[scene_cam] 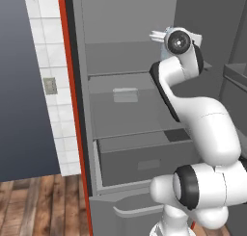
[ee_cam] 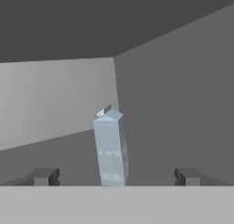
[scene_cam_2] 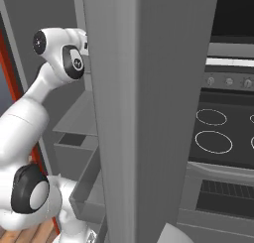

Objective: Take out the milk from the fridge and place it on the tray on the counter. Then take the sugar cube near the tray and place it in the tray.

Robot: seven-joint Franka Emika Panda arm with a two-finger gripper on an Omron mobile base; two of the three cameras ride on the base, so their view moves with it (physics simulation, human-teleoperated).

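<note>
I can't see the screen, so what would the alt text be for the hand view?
A small pale blue-grey milk carton with a gabled top stands upright on a grey shelf in a corner of the fridge. The hand is open, its two dark fingertips rising at the bottom on either side of the carton without touching it.

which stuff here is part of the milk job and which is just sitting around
Part of the job:
- small pale blue-grey gable-top milk carton, upright ahead of the claw, whose fingers stand wide apart
- tall grey fridge, open, with shelves and a bottom drawer

Just around:
- black stovetop with white ring burners
- grey wall outlet
- wooden floor
</note>
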